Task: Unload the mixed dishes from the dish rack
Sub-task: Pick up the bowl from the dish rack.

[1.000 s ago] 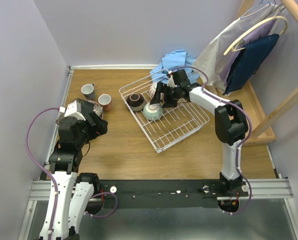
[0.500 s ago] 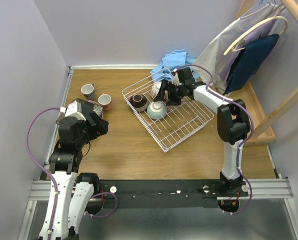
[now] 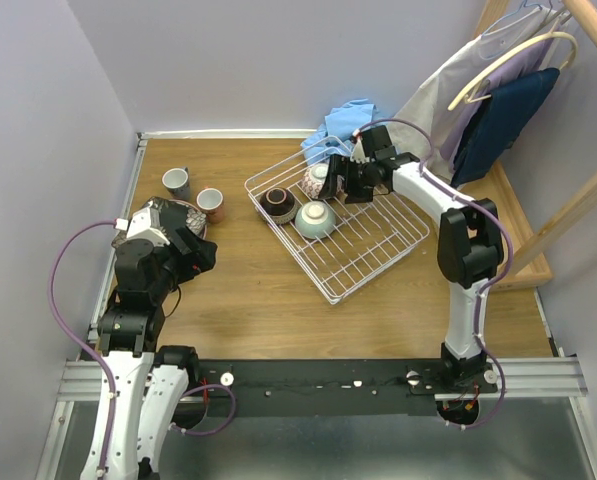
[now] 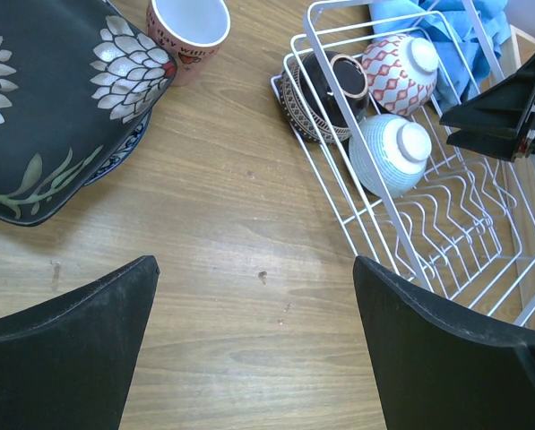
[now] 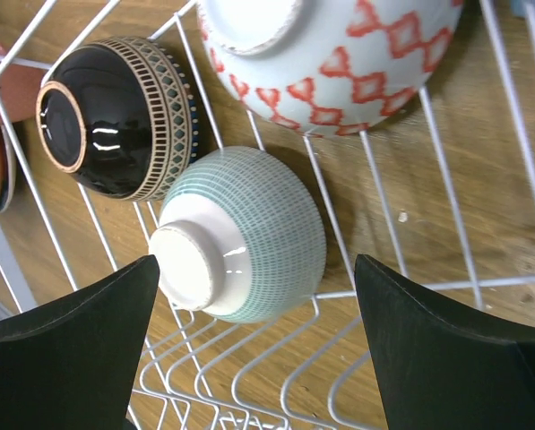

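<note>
Dish rack (image 3: 363, 252) sits mid-right on bench (image 3: 248, 290). Brown bowl (image 3: 277, 204), pale green bowl (image 3: 315, 219) and pink-patterned bowl (image 5: 339, 54) lie upturned in its far-left corner. Right fingers (image 5: 70, 358) apart just above them. Left fingers (image 4: 61, 367) apart beside black plate (image 4: 43, 107). Blue cloth (image 3: 348, 118) lies just beyond rack.

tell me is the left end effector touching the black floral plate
Apart. The left wrist view shows a strip of bare table between the open left end effector and the black floral plate.

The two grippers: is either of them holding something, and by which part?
Nothing is held. The left gripper stands open over the table, and the right gripper stands open over the pale green bowl in the dish rack.
</note>
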Controlling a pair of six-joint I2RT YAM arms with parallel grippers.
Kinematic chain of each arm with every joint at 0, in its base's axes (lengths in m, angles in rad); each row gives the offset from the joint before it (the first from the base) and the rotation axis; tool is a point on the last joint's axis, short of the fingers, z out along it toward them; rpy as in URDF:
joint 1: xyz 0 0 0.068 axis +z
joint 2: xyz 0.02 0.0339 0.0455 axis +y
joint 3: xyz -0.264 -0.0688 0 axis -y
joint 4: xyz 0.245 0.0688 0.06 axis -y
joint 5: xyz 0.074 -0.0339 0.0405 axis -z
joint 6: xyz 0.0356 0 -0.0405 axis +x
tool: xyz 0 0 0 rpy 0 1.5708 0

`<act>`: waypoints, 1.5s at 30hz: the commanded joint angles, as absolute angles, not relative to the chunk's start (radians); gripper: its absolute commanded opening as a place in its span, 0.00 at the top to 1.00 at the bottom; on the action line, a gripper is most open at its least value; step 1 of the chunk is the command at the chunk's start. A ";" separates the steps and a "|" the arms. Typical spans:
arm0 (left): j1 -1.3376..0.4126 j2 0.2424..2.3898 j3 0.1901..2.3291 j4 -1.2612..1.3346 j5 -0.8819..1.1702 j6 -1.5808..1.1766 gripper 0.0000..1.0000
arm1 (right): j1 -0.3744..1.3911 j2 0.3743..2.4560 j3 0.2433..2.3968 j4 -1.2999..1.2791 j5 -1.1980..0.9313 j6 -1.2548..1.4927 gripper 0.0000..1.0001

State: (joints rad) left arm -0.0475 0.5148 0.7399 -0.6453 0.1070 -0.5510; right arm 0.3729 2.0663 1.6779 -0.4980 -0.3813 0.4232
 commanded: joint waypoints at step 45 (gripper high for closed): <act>-0.051 0.532 0.703 -0.583 0.155 -0.604 0.02 | 0.337 2.292 1.873 -0.772 -0.632 0.290 0.11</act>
